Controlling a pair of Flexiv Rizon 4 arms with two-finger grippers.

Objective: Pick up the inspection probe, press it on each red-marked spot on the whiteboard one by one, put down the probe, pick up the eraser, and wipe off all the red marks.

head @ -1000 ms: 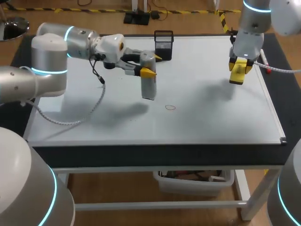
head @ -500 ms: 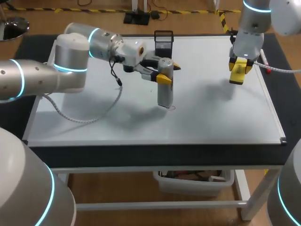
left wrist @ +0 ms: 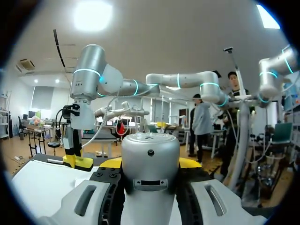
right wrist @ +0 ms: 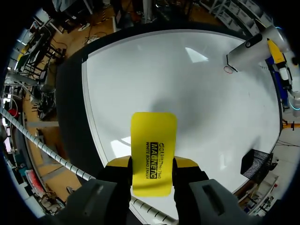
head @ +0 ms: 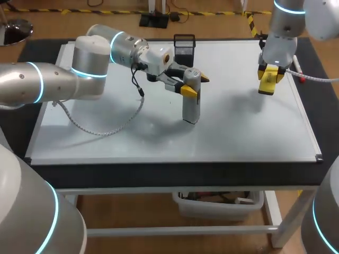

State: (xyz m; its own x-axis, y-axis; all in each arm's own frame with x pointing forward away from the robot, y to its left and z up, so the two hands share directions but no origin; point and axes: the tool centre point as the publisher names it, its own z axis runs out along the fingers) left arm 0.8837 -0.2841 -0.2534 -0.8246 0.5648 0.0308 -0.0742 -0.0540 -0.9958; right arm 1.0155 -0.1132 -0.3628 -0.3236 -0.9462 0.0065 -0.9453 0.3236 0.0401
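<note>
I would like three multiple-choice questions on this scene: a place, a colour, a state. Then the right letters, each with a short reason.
1. Where on the whiteboard is the lower end of the probe? A. far right corner B. at the red mark C. near left edge
2. What colour is the eraser? A. blue B. yellow C. white
3. What is the left gripper doing? A. open and empty B. shut on the eraser C. shut on the probe
Answers: 1 B, the right wrist view shows its tip at the red mark. 2 B, it shows yellow in the right gripper. 3 C, its two fingers clamp the probe's top.
</note>
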